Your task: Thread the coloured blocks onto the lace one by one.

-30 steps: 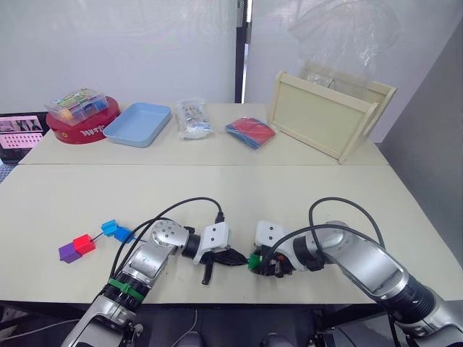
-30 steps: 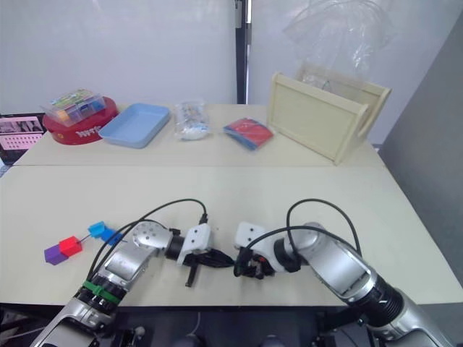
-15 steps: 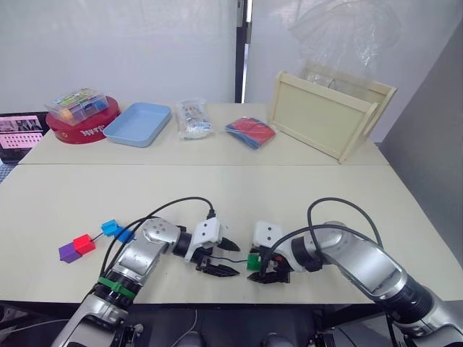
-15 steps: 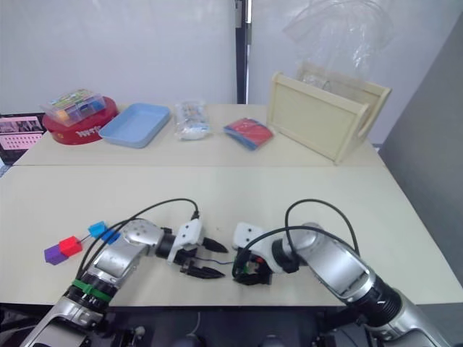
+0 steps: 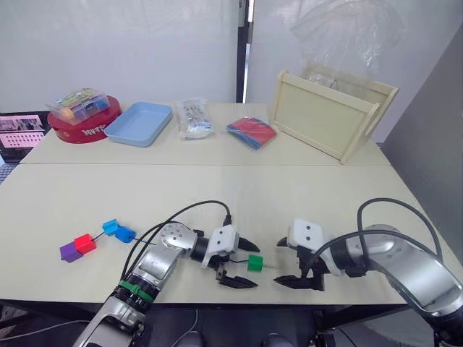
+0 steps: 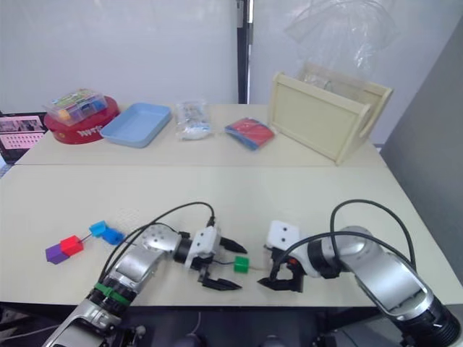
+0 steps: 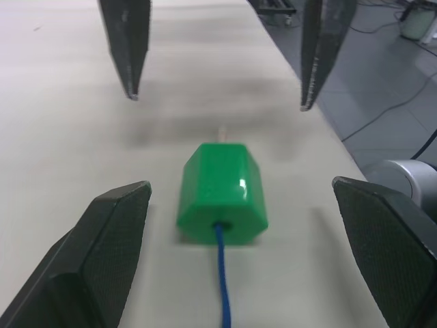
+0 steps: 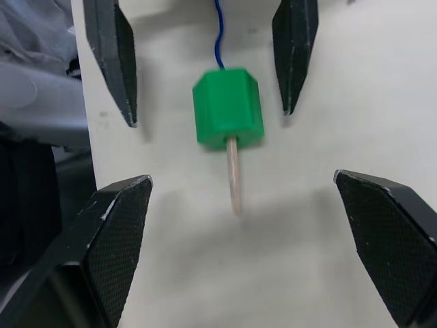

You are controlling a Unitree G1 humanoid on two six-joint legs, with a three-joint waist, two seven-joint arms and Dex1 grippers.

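One green block [image 7: 222, 193] sits threaded on the lace [image 7: 222, 287], pale tip protruding.

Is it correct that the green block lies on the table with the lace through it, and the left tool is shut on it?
Not quite. The green block is threaded on the lace, but the left tool is open around it, not shut, as the left wrist view shows.

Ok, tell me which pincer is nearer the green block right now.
Left. The left pincer is open with its fingers straddling the green block, not touching it. The right pincer is also open, farther off on the block's other side, facing the lace's pale tip.
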